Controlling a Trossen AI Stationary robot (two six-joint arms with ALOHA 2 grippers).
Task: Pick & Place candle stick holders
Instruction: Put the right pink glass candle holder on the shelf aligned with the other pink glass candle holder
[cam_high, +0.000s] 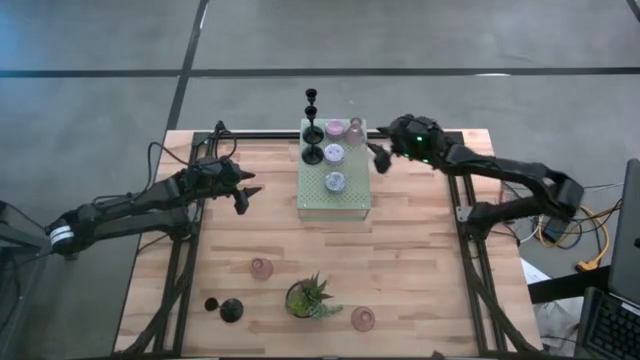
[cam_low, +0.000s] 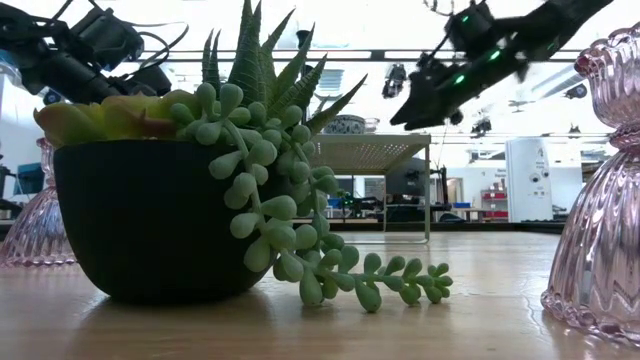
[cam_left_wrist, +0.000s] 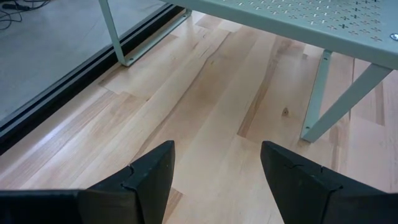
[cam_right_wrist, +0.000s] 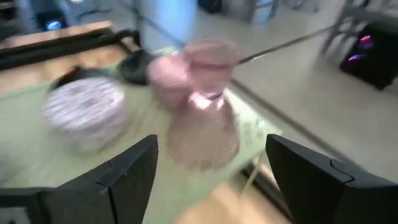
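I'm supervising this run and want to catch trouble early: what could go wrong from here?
1. The open right gripper hovers beside the pale green perforated stand, where a pink glass holder stands at the corner among crowded holders; a careless move could topple it off.
2. The tall black holders on the stand look tip-prone.
3. Another pink glass holder sits near the table's front edge.

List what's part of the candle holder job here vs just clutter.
Job: black holders, pink holder and lilac holders on the stand; pink holders and a black holder on the table.
Clutter: plant.
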